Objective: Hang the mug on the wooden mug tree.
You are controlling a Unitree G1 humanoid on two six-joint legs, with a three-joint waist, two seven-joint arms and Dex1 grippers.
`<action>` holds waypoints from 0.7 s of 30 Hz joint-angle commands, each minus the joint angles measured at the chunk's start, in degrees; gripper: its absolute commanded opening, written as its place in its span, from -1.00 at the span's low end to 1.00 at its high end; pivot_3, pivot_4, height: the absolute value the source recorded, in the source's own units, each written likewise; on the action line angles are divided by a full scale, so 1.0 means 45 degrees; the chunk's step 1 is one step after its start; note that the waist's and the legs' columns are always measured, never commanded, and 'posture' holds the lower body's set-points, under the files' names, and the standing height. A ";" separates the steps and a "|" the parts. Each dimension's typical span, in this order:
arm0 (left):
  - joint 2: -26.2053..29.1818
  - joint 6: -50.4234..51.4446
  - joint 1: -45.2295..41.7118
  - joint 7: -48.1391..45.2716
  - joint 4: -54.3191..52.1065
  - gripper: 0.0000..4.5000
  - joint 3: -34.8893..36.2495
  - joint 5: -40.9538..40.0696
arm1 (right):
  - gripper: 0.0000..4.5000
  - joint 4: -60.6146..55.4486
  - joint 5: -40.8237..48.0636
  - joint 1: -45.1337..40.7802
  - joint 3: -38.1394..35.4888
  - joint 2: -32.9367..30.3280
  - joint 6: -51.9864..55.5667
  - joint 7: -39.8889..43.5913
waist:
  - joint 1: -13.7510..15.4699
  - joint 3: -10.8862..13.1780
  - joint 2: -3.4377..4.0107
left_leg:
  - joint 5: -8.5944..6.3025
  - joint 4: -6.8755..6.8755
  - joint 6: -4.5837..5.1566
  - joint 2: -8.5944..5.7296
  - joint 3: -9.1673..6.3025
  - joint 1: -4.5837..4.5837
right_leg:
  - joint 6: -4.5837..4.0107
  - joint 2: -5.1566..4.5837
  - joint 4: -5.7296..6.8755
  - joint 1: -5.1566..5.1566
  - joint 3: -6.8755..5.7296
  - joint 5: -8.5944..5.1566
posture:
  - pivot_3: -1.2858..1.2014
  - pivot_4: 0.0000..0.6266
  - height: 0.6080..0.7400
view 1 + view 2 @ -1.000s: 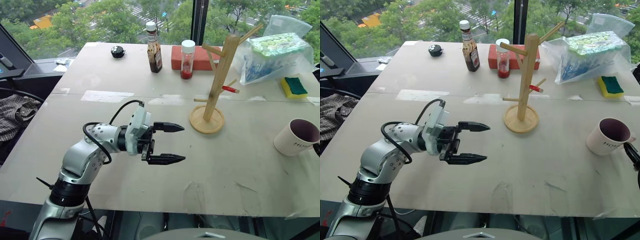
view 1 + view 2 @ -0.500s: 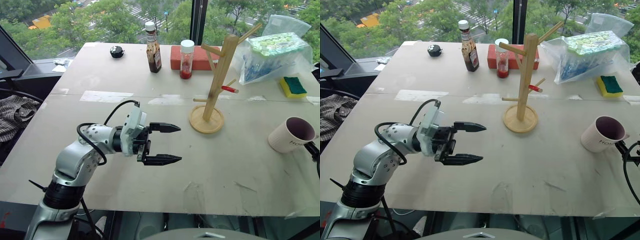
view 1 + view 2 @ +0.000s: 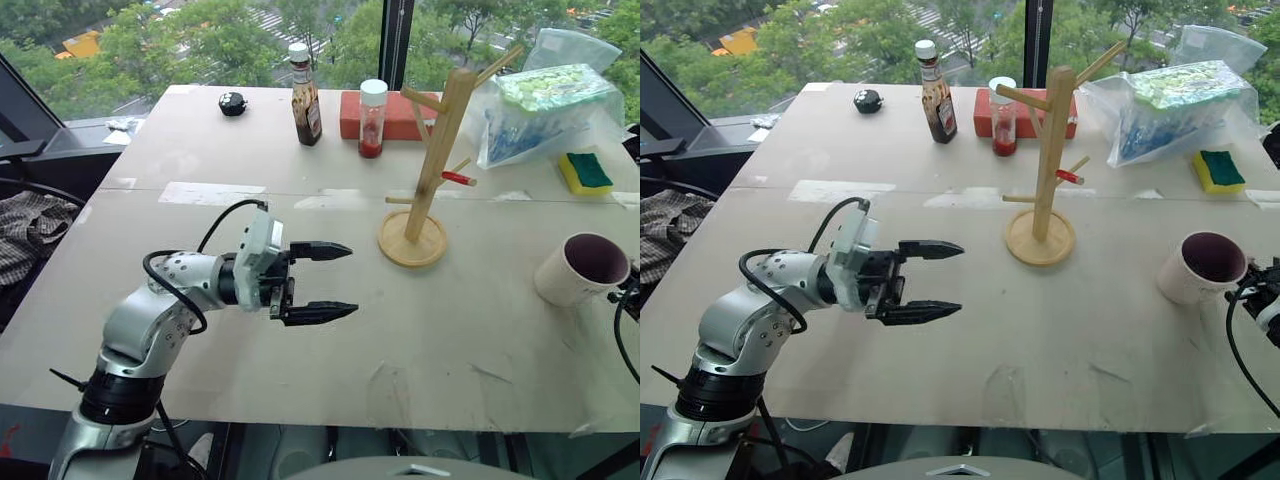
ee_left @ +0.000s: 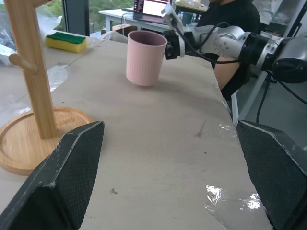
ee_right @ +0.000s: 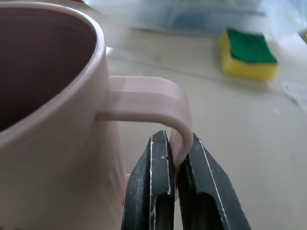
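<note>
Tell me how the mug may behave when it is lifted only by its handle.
The mug looks rigid and smooth, so it will probably not bend. The right gripper pinches only the thin handle, so the heavier body may swing or tilt downward. The glazed handle could slip between the narrow fingers.

Silver left arm, black looped cable, white wrist housing, 2 black fingers
</note>
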 commanded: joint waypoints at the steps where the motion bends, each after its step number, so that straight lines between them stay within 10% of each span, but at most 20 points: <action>1: 0.0014 -0.0594 0.0557 -0.0102 0.0130 1.00 0.0578 0.0023 | -0.99 -0.3267 0.0894 -0.0586 0.0334 -0.0755 0.0982 0.0154 | -0.0034 0.0003 -0.0004 | 0.0000 0.0000 0.0000 0.0001 -0.0006 0.0002 | 0.0000 0.0005 0.0002 0.0000 0.0003 0.0000 | 0.03 -0.52 1.00; 21: -0.0396 -0.2158 0.2878 0.0421 -0.0357 1.00 0.0696 0.0586 | -0.99 -0.5615 0.1098 -0.7044 0.5206 -0.2638 0.6019 0.0419 | 0.0068 0.0039 -0.0067 | -0.0006 0.0006 0.0011 -0.0011 -0.0079 -0.0057 | -0.0002 -0.0047 -0.0029 -0.0019 -0.0092 0.0000 | 0.03 -0.52 1.00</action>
